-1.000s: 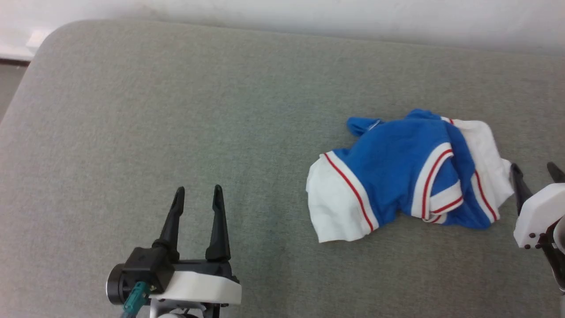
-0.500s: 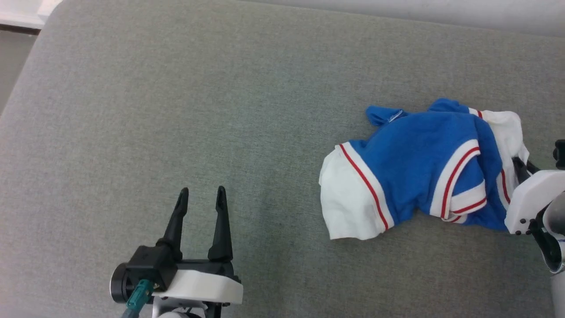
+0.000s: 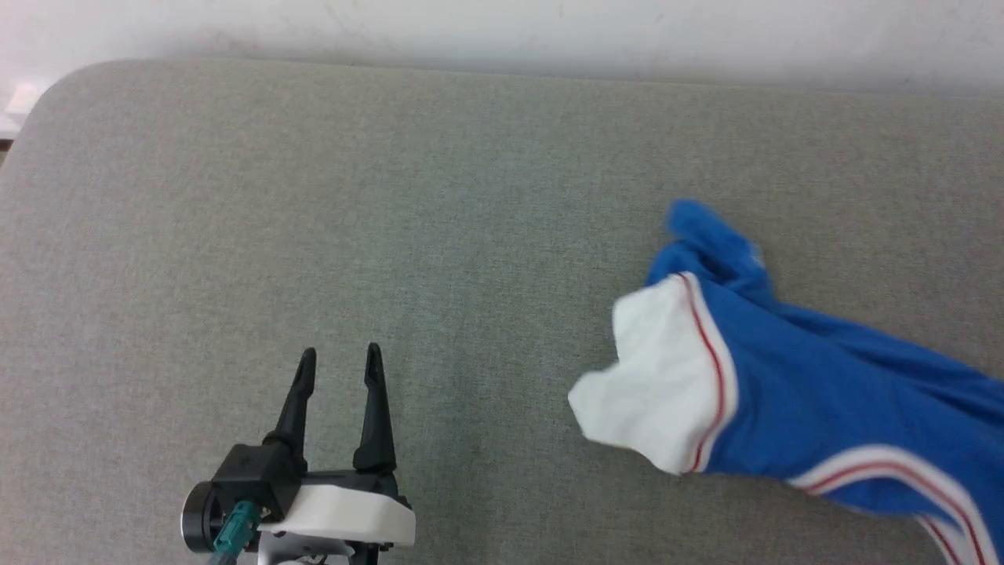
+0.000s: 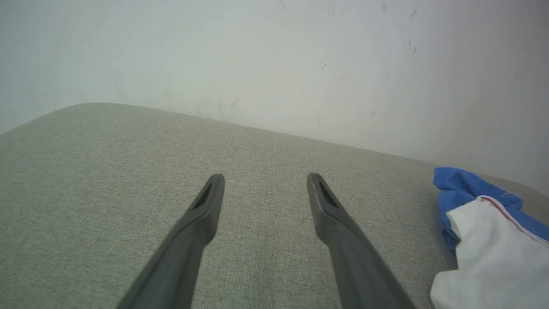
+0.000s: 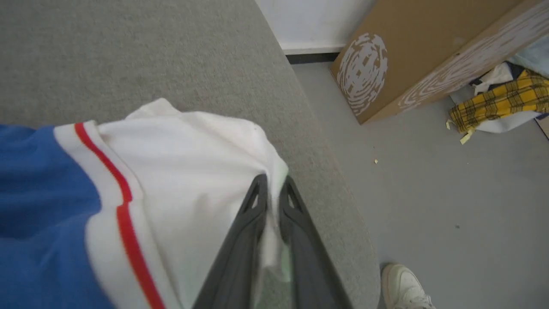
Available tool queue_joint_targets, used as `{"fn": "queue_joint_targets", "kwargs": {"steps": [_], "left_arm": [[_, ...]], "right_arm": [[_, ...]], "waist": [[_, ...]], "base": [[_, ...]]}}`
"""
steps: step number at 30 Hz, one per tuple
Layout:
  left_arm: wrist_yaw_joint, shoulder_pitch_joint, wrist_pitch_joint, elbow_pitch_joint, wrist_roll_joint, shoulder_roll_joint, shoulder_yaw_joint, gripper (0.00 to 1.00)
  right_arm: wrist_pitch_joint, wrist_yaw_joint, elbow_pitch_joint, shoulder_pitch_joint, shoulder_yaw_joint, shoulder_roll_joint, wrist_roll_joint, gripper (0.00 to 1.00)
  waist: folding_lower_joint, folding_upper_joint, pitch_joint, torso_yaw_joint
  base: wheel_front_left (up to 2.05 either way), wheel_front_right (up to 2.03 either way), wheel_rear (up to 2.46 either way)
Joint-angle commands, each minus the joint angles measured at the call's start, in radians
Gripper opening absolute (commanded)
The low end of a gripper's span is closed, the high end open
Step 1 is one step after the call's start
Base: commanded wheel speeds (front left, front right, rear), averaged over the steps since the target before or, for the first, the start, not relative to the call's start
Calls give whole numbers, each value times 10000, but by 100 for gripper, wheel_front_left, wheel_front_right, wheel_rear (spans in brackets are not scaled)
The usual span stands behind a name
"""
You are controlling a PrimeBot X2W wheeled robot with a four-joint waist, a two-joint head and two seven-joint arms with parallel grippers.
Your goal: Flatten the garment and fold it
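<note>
Garment [image 3: 816, 400]: soft, matte royal-blue jersey knit, with white short sleeves edged by a white band and a thin red stripe. It was on the right part of the counter [image 3: 392, 196], unfolded and not flat, drawn out into a long slanting shape that ran off the lower right edge of the head view. A blue fold was bunched at its far end. One white sleeve puffed out toward the left, its opening loose and rumpled.

Counter: padded top with rounded corners, covered in a grey-green woven cloth with a fine, even grain. A pale, scuffed wall [image 4: 257, 56] stood behind it.

Right hand [image 5: 273, 179]: two long, dark, tapering fingers clenched together on the garment. A thin pinch of white sleeve cloth was caught between them near the counter's curved edge. The cloth spread away from the grip in smooth folds toward the red stripe and the blue body.

Left hand [image 3: 340, 351]: released, its fingers standing well apart with nothing between them. It was over bare counter cloth, well apart from the garment.

Beyond the counter's edge lay a smooth grey floor [image 5: 429, 193]. On it were a brown cardboard box [image 5: 420, 47] with a white print, some yellow plaid cloth [image 5: 502, 103] and a person's pale shoe [image 5: 403, 287].
</note>
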Motion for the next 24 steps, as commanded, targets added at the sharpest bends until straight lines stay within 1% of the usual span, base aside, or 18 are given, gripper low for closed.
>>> {"fn": "queue_joint_targets", "kwargs": {"steps": [1,3,5,8,10,13,15,19,20,24], "left_arm": [[-72,142,-45,94,73,6,43,100],[-100,154,-45,166,52,22,20,100],[-113,151,-36,222,32,46,9,100],[-128,133,19,296,6,64,-31,100],[-121,144,19,318,-40,49,-44,100],[-133,176,18,356,-97,23,-110,100],[-138,174,15,370,-131,-1,-157,100],[-146,103,2,410,-187,-65,-263,100],[-170,-22,-11,476,-241,-134,-383,100],[-189,-195,-28,618,-303,-220,-540,100]], "right_arm": [[-7,-21,-41,203,-142,302,-138,100],[-135,-21,-111,289,-78,558,-176,100],[-351,-21,-352,63,268,855,78,100],[-583,-21,-1023,-372,1334,1022,598,100],[-577,-21,-1563,-710,2226,1025,1017,100],[-197,-21,-2079,-1238,3572,800,1413,100],[234,-21,-2091,-1715,4297,663,1652,100],[1391,-21,-1426,-2751,5392,493,1764,100],[2415,-21,-439,-3415,5871,261,1704,100],[3895,-21,985,-3813,5922,-83,1365,100]], "waist": [[2,-1,-139,-141],[2,-1,-161,-135],[2,-1,-202,-130],[2,-1,-323,-43],[2,-1,-415,53],[2,-1,-472,260],[2,-1,-425,433],[2,-1,-135,834],[2,-1,134,1229],[2,-1,408,1795]], "base": [[0,0,0],[0,0,0],[0,0,0],[0,0,0],[0,0,0],[0,0,0],[0,0,0],[0,0,0],[0,0,0],[0,0,0]]}}
